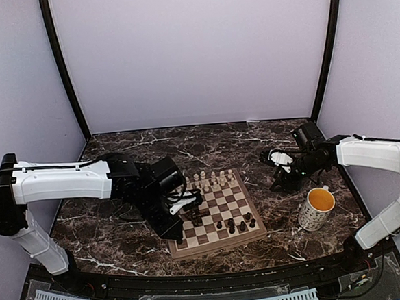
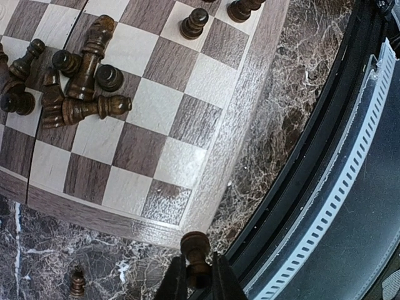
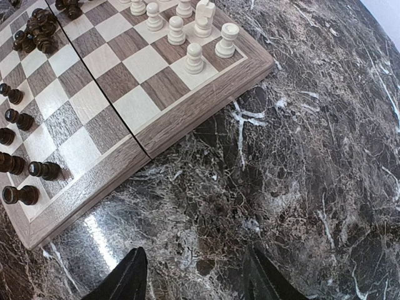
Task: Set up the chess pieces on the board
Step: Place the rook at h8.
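Note:
The board [image 1: 219, 243] lies in the middle of the marble table. Cream chess pieces [image 1: 212, 180] stand along its far edge, and some dark ones [image 1: 236, 224] stand near its front right. My left gripper [image 2: 195, 267] is shut on a dark piece [image 2: 195, 242], held over the marble just off the board's corner [image 2: 187, 215]. A heap of dark pieces [image 2: 75, 84] lies toppled on the squares. My right gripper [image 3: 195, 262] hangs open and empty over bare marble, to the right of the board [image 3: 181, 106].
A speckled mug [image 1: 317, 208] with a yellow inside stands on the table at the right front. One dark piece [image 2: 77, 282] stands on the marble off the board. A black rail [image 2: 312, 156] marks the table's near edge.

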`<action>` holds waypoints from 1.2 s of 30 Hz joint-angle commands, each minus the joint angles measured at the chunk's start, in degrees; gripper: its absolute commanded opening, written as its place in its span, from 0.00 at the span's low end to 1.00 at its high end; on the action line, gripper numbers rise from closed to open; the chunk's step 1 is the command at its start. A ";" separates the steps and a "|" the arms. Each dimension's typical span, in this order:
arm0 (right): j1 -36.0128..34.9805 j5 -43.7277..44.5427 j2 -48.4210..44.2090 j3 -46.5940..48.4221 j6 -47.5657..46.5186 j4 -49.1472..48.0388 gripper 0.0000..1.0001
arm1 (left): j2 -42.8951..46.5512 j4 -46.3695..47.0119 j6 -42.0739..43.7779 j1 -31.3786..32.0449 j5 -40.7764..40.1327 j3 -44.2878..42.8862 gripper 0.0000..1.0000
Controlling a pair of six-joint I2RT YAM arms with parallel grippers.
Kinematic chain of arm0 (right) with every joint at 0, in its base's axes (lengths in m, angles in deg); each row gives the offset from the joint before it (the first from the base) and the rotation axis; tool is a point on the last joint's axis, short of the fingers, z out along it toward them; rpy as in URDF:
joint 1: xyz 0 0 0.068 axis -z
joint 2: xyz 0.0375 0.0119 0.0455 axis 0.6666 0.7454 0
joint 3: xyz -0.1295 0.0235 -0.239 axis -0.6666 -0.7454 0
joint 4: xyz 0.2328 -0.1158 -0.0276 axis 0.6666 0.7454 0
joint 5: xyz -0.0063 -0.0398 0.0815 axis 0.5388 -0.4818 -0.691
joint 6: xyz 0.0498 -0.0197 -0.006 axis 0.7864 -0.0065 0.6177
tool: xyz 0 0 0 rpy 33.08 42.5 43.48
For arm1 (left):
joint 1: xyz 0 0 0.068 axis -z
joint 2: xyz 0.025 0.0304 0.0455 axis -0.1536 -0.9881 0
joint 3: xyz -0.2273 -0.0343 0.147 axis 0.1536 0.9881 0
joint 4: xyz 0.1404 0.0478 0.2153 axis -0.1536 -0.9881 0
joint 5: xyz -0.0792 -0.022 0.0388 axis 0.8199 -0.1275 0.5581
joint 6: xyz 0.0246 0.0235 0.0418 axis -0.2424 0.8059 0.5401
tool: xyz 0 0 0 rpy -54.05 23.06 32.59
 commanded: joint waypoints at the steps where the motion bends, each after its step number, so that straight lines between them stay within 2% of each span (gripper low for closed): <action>1: -0.03 -0.76 -0.29 0.55 -0.42 -0.08 0.54 | 0.56 2.19 -1.10 0.88 -1.16 2.04 0.08; 22: -0.01 -0.49 -0.21 0.33 -0.33 -0.09 0.54 | -6.22 3.81 -0.98 1.54 -6.99 1.82 0.11; 36: -0.04 -0.49 -0.01 0.46 -0.33 -0.03 0.54 | -4.23 4.87 -1.16 1.54 -5.30 1.72 0.30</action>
